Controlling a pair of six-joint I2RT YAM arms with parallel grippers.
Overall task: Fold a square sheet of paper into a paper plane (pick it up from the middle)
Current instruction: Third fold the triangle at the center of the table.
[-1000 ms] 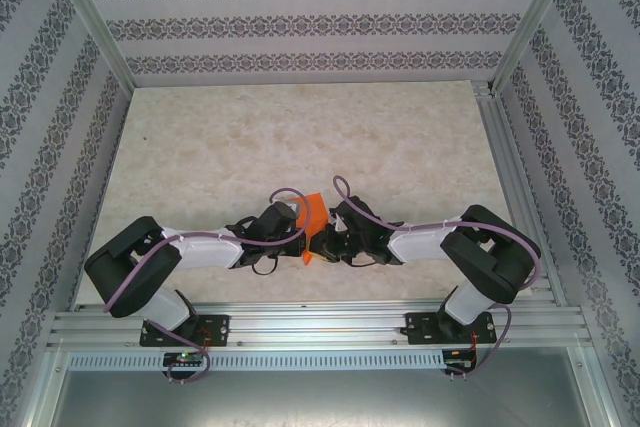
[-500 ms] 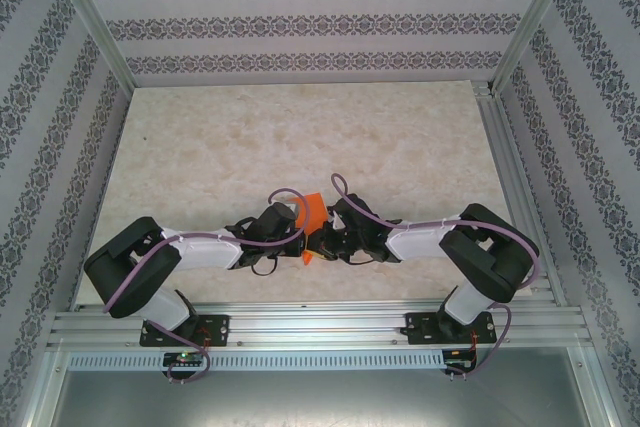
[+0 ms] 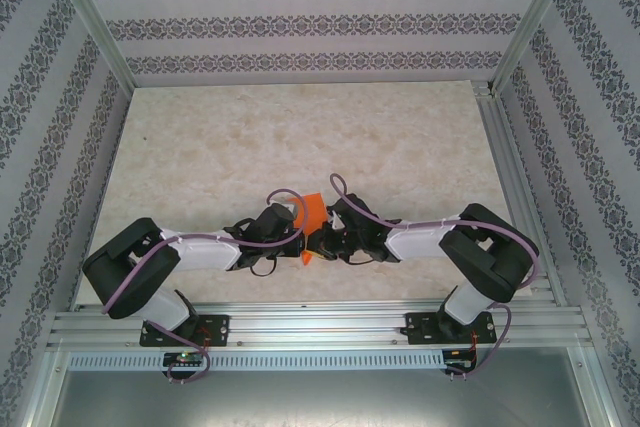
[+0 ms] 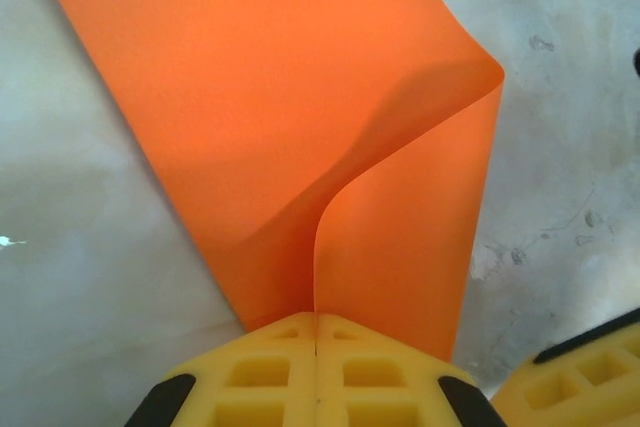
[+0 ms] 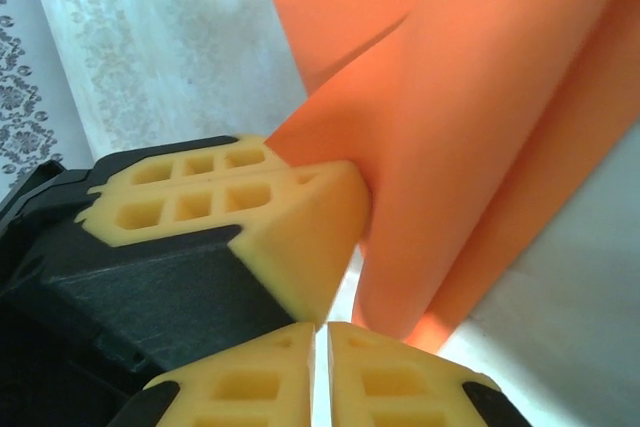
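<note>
The square sheet of paper (image 3: 313, 211) is bright orange, curled and lifted off the table where the two arms meet near the front edge. My left gripper (image 4: 317, 319) is shut on the sheet's lower edge, and the paper (image 4: 290, 107) bends up in a loop beyond the yellow fingertips. My right gripper (image 5: 321, 329) is slightly open, with a narrow gap between its yellow pads and no paper in it. Its tips sit just under the hanging fold of paper (image 5: 480, 127), right beside the left gripper's fingers (image 5: 240, 209).
The marbled tabletop (image 3: 300, 137) stretches open behind and to both sides of the arms. Patterned walls and aluminium frame rails (image 3: 310, 325) enclose the workspace. The two grippers are almost touching each other (image 3: 312, 235).
The right arm has edged slightly left toward the paper. The left gripper still holds the sheet in the same place.
</note>
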